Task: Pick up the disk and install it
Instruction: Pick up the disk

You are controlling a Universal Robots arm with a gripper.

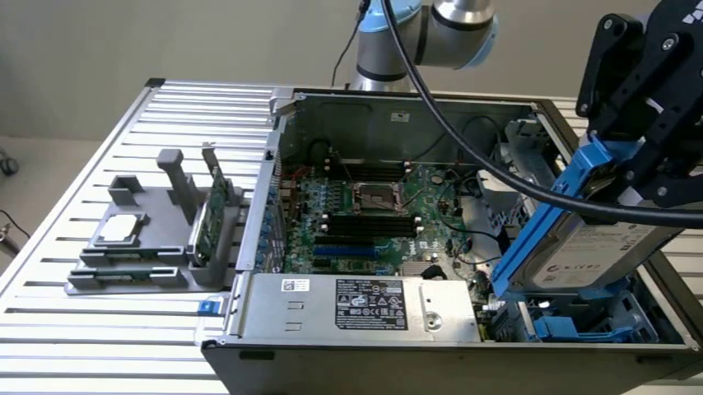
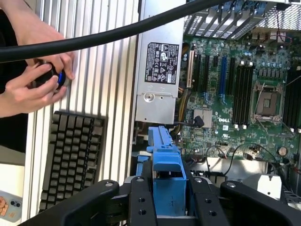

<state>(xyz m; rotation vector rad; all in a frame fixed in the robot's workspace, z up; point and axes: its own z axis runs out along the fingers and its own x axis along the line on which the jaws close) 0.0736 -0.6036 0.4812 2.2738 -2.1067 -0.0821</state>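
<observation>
The disk (image 1: pixel 593 243) is a silver-grey drive with a white label and bright blue carrier rails. It hangs tilted, nearly on edge, over the front corner of the open computer case (image 1: pixel 374 99) at the exterior view's right. My black gripper (image 1: pixel 628 169) is shut on its upper end. Its lower end sits just above the bay with blue plastic parts (image 1: pixel 577 321). In the wrist view the blue rail (image 2: pixel 167 165) runs between my gripper's (image 2: pixel 168 195) black fingers (image 2: pixel 141 197), which press it from both sides.
Inside the case lie the motherboard (image 1: pixel 368 214) and the power supply (image 1: pixel 363 304). A grey fixture (image 1: pixel 143 247) at the exterior view's left holds a small silver chip and an upright green card. A person's hands (image 2: pixel 33 80) hold a small device near a keyboard (image 2: pixel 70 155).
</observation>
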